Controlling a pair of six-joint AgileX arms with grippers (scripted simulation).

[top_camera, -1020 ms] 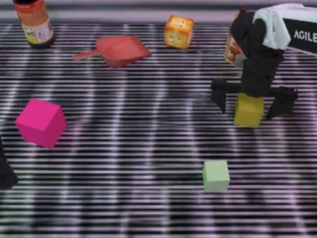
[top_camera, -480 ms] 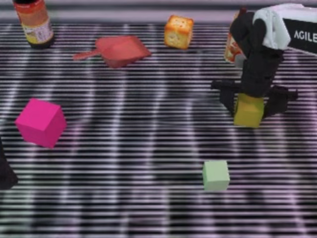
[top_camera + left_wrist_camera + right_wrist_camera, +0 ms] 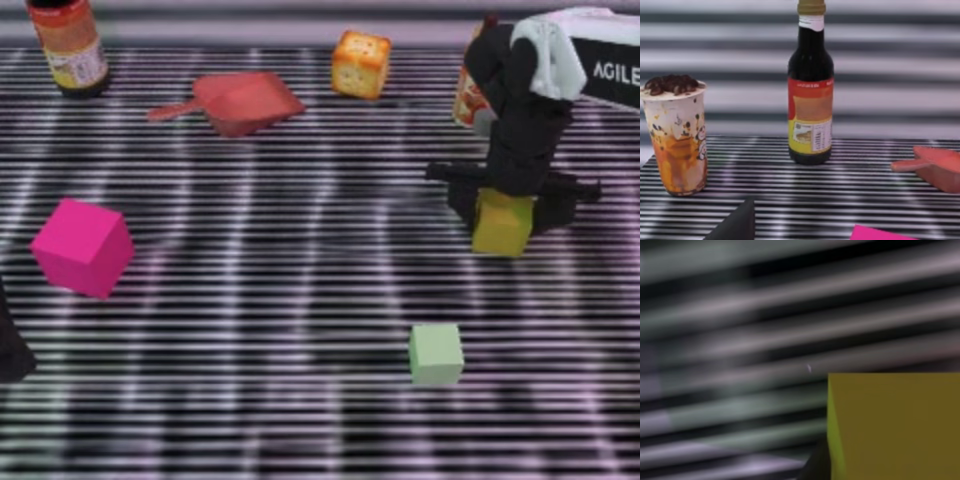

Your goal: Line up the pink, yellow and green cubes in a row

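R gripper (image 3: pixel 503 205): I had it clamped on yellow cube (image 3: pixel 502 224), right side of table.
Risk: grip sat high on cube; could slip or twist on lift.
Green cube (image 3: pixel 436 353): nearby, could get bumped.
Pink cube (image 3: pixel 82 247): far left.
L gripper (image 3: pixel 12 350): parked at left edge, fingertip showing.

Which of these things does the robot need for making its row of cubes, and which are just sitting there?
Needed:
- pink cube
- yellow cube, right gripper shut on it
- green cube

Just sitting there:
- orange cracker box
- red scoop
- sauce bottle
- drink cup
- another bottle behind the right arm
- left arm, parked at the table's left edge
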